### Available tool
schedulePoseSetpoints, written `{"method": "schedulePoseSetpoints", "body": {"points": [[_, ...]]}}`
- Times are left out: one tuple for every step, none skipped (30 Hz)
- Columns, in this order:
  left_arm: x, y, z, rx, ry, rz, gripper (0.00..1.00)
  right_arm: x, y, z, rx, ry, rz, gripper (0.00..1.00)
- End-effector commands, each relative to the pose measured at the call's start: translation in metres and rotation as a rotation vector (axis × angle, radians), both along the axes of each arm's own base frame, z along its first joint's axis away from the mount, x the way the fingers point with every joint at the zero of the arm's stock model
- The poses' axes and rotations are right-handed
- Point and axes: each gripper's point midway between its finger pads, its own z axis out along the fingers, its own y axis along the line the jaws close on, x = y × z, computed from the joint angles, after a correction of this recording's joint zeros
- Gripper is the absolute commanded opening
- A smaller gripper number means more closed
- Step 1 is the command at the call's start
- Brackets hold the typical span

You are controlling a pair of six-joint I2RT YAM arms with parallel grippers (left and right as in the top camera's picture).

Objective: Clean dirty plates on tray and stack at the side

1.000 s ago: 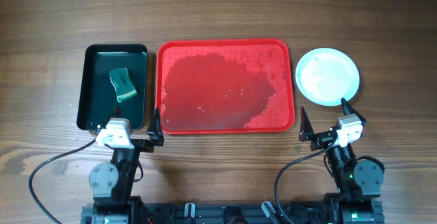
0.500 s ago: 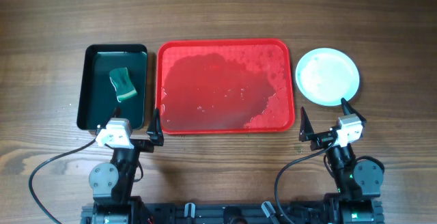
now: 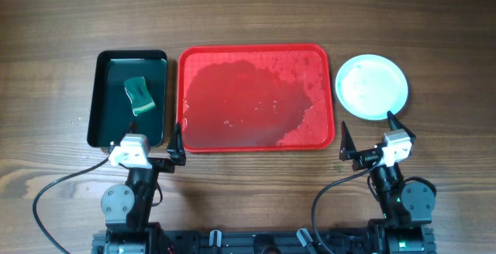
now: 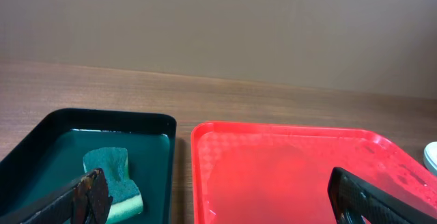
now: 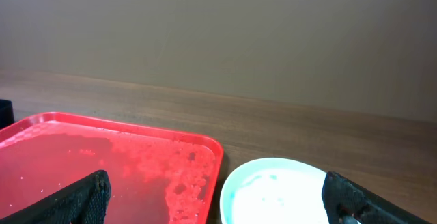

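Red tray (image 3: 256,49) rim lies just ahead of your left gripper (image 4: 218,200) and right gripper (image 5: 218,200), both spread wide; plates (image 3: 371,86) sit beside its right edge.

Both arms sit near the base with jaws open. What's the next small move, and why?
Probably none: I'd leave the left gripper and right gripper parked and open. The tray shows only a wet film, with no plate on it. The plates sit on the table to its right, and the sponge lies in the dark tray. How many are stacked can't be told.
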Motion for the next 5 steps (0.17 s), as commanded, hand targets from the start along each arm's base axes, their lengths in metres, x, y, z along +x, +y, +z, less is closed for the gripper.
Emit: {"method": "schedulePoseSetpoints", "body": {"points": [[0.0001, 0.0031, -0.0021, 0.002, 0.003, 0.014, 1.00, 0.0000, -0.0008, 0.0018, -0.016, -0.013, -0.006, 1.00], [0.0001, 0.0031, -0.0021, 0.002, 0.003, 0.014, 1.00, 0.0000, -0.0007, 0.0018, -0.016, -0.013, -0.006, 1.00], [0.0001, 0.0031, -0.0021, 0.002, 0.003, 0.014, 1.00, 0.0000, -0.0008, 0.0018, -0.016, -0.013, -0.006, 1.00], [0.0001, 0.0031, -0.0019, 0.002, 0.003, 0.014, 1.00, 0.0000, -0.0007, 0.0018, -0.017, -0.013, -0.006, 1.00], [0.0001, 0.0031, -0.0021, 0.002, 0.003, 0.014, 1.00, 0.0000, -0.0008, 0.0018, -0.017, -0.013, -0.006, 1.00]]}}
